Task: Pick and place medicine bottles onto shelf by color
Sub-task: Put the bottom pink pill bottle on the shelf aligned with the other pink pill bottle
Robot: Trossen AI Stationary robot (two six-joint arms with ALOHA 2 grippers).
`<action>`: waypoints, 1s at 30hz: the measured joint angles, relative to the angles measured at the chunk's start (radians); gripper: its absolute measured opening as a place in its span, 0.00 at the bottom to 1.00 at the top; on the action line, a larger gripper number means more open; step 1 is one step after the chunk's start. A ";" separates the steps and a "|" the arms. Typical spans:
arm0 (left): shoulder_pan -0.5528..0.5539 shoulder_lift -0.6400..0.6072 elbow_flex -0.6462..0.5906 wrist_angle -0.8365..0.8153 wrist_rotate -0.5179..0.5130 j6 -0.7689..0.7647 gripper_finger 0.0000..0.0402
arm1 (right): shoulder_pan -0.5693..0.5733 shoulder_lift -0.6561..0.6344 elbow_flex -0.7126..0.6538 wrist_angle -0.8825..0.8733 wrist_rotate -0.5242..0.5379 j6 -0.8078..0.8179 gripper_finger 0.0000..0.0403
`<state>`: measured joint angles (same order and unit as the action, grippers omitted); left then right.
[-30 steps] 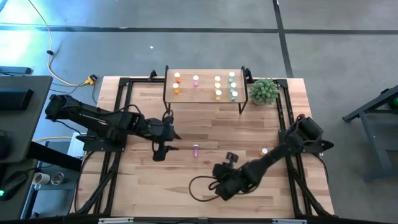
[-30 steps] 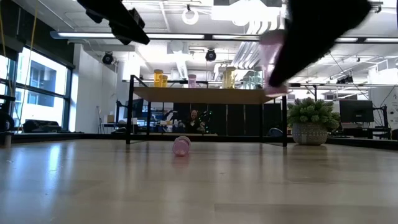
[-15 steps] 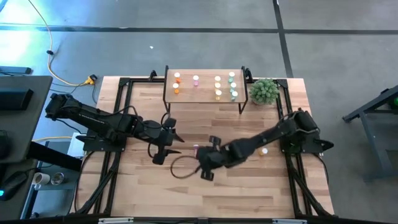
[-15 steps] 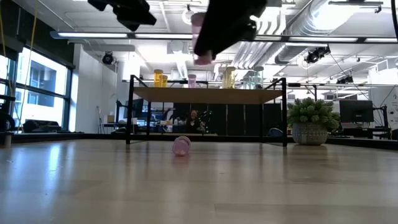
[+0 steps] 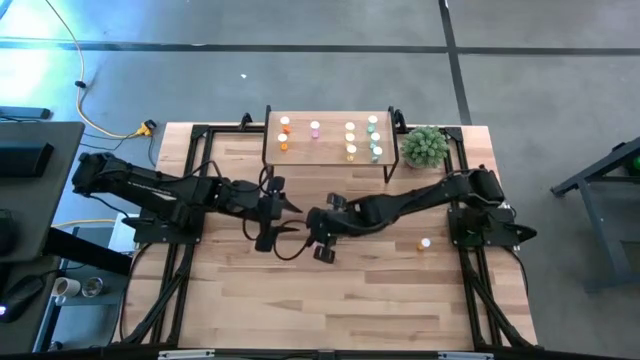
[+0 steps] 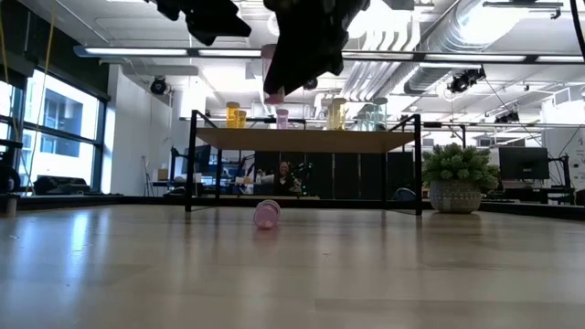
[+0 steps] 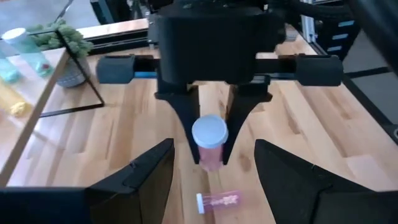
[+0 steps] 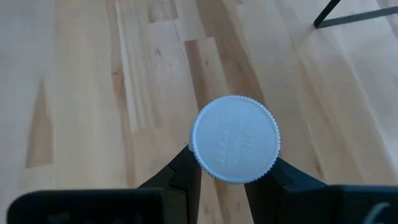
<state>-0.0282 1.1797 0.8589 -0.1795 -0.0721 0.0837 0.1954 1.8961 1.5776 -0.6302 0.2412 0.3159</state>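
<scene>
— How are the right gripper's (image 7: pixel 211 158) fingers (image 8: pixel 180 171) seen?

— They are pinched on a pink bottle (image 7: pixel 209 142) with a white cap (image 8: pixel 235 139), which is held above the worktop (image 5: pixel 380 290) near its middle, well clear of the wood.

— And the left gripper (image 5: pixel 283 216)?

— Its fingers (image 7: pixel 140 171) are spread with nothing between them. It is raised just beside the right gripper and faces it across the held bottle.

— What is found below them?

— A 2nd pink bottle (image 6: pixel 267 214) is seen lying on its side on the worktop. An orange bottle (image 5: pixel 425 243) is stood apart near the right arm's base.

— And the shelf (image 5: pixel 330 152)?

— It is set at the far edge, with orange, pink, yellow and green bottles stood on it. A small plant (image 5: pixel 425 146) is placed beside it.
</scene>
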 joint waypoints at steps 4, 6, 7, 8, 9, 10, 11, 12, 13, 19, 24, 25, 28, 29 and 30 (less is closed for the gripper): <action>0.028 0.000 0.000 0.010 0.000 0.002 0.53 | -0.037 0.000 0.000 0.015 -0.029 -0.063 0.21; 0.045 0.004 0.000 0.025 0.008 0.002 0.53 | -0.059 0.000 0.000 0.022 -0.050 -0.091 0.21; 0.053 0.008 0.000 0.032 0.023 0.001 0.53 | -0.068 0.000 0.000 0.026 -0.067 -0.102 0.21; 0.062 0.009 0.000 0.033 0.037 0.000 0.53 | -0.078 0.000 0.000 0.032 -0.078 -0.114 0.21; 0.070 0.009 0.000 0.036 0.042 0.000 0.53 | -0.087 0.000 0.000 0.037 -0.091 -0.130 0.21; 0.076 0.013 0.000 0.044 0.042 0.000 0.53 | -0.094 0.000 0.000 0.041 -0.102 -0.143 0.21; 0.082 0.024 0.000 0.055 0.039 0.000 0.53 | -0.101 0.000 0.000 0.046 -0.107 -0.159 0.21; 0.090 0.035 0.000 0.054 0.038 0.000 0.53 | -0.107 0.000 0.000 0.050 -0.111 -0.168 0.21; 0.099 0.042 -0.001 0.046 0.038 -0.001 0.53 | -0.112 0.000 0.000 0.053 -0.114 -0.177 0.21; 0.139 0.092 -0.002 0.055 0.034 -0.001 0.53 | -0.130 0.000 0.000 0.050 -0.168 -0.186 0.21; 0.146 0.119 -0.001 0.076 0.038 -0.001 0.53 | -0.131 0.000 0.000 0.047 -0.170 -0.185 0.21; 0.146 0.124 0.000 0.079 0.039 -0.001 0.53 | -0.131 0.000 0.000 0.044 -0.170 -0.182 0.21; 0.146 0.137 0.000 0.079 0.051 -0.001 0.53 | -0.130 0.001 0.000 0.047 -0.171 -0.163 0.21; 0.146 0.143 0.000 0.078 0.052 -0.002 0.53 | -0.130 0.001 0.000 0.052 -0.171 -0.158 0.21; 0.146 0.149 0.000 0.078 0.051 -0.001 0.53 | -0.130 0.001 0.000 0.053 -0.171 -0.158 0.21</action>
<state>0.1177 1.3283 0.8593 -0.1017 -0.0208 0.0825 0.0650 1.8969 1.5772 -0.5776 0.0700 0.1581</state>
